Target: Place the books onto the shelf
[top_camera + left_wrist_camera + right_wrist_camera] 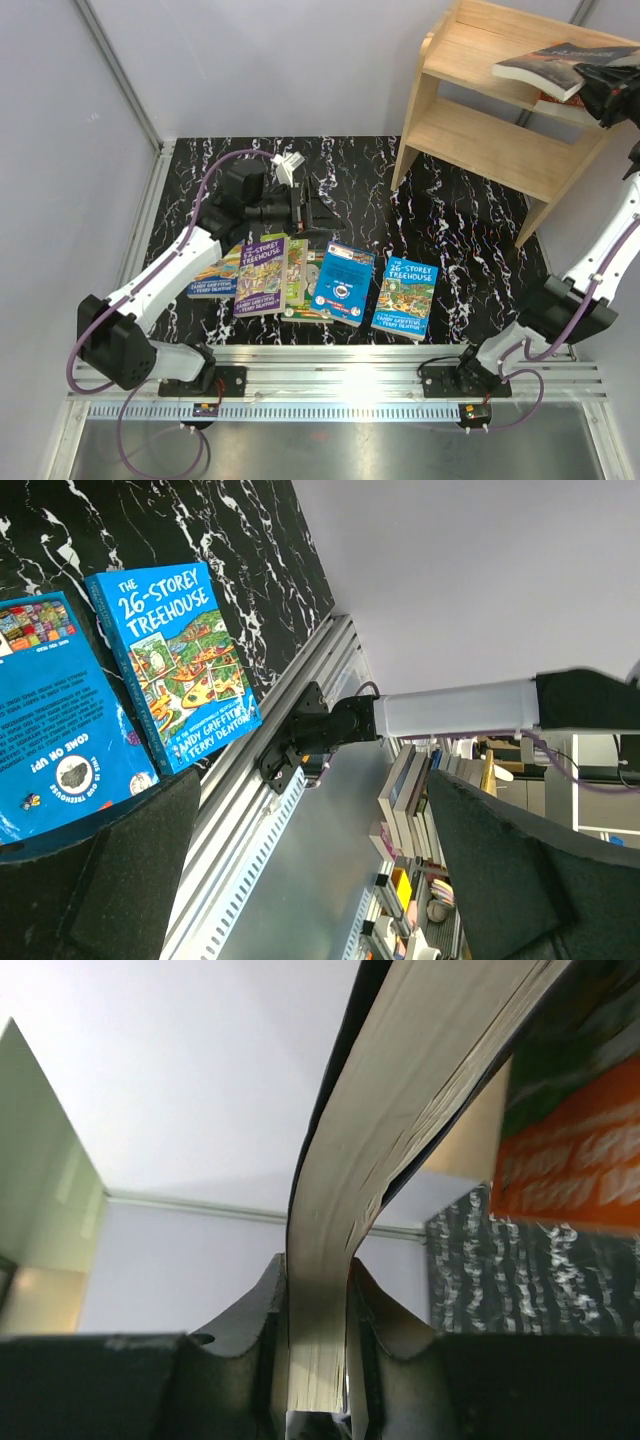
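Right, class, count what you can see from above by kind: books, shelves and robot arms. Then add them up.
books: 8 (6 on the table, a dark book in the right gripper, an orange book beneath it)
shelf: 1
robot arms: 2
total: 11

On my feed the shelf point(470, 140) is bare pale wood, smooth and matt. The table point(450, 230) looks like black marbled laminate with a faint sheen. The books point(345, 283) have glossy printed covers; the dark book point(325, 1210) shows cream, matt paper edges. The rail point(340, 365) is ribbed bright metal, catching glare. I see matt black plastic on the left fingers point(130, 880).
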`<state>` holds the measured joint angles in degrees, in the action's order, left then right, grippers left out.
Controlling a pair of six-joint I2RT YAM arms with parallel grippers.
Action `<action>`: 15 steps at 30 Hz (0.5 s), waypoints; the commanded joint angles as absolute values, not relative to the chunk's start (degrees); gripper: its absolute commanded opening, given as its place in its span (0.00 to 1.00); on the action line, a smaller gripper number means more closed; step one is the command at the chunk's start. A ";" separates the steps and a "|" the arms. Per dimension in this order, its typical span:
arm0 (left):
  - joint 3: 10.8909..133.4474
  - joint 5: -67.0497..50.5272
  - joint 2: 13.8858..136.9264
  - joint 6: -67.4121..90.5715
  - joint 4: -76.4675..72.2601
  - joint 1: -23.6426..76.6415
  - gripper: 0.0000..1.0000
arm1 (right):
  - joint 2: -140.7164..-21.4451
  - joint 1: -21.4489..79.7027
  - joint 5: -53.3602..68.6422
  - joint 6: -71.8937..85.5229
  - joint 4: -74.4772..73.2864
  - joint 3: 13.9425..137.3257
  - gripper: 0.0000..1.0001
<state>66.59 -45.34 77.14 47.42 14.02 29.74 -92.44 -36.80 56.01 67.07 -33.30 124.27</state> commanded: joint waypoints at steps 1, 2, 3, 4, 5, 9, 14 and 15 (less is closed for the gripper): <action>66.45 -44.65 74.18 46.41 12.48 29.71 0.99 | -94.82 -40.24 66.52 86.63 -8.98 126.99 0.00; 66.45 -44.47 74.09 46.32 12.48 29.62 0.99 | -97.36 -41.04 67.75 91.36 -6.18 127.96 0.00; 66.53 -44.39 74.09 46.32 12.39 29.71 0.99 | -98.17 -41.65 70.20 93.15 -5.46 129.45 0.00; 66.62 -44.21 74.18 46.23 12.48 29.71 0.99 | -98.78 -43.31 71.18 94.90 -4.49 129.55 0.00; 66.62 -44.12 74.27 46.14 12.48 29.71 0.99 | -98.96 -44.20 71.97 98.92 -0.57 129.20 0.00; 66.62 -44.21 75.84 46.93 11.08 29.62 0.99 | -97.65 -48.33 74.35 105.63 6.05 124.82 0.01; 67.32 -44.65 77.43 48.25 9.67 29.71 0.99 | -96.86 -51.24 75.93 108.80 7.47 123.66 0.24; 67.67 -44.56 77.52 48.16 9.75 29.62 0.99 | -96.59 -51.76 76.20 109.24 7.82 122.62 0.27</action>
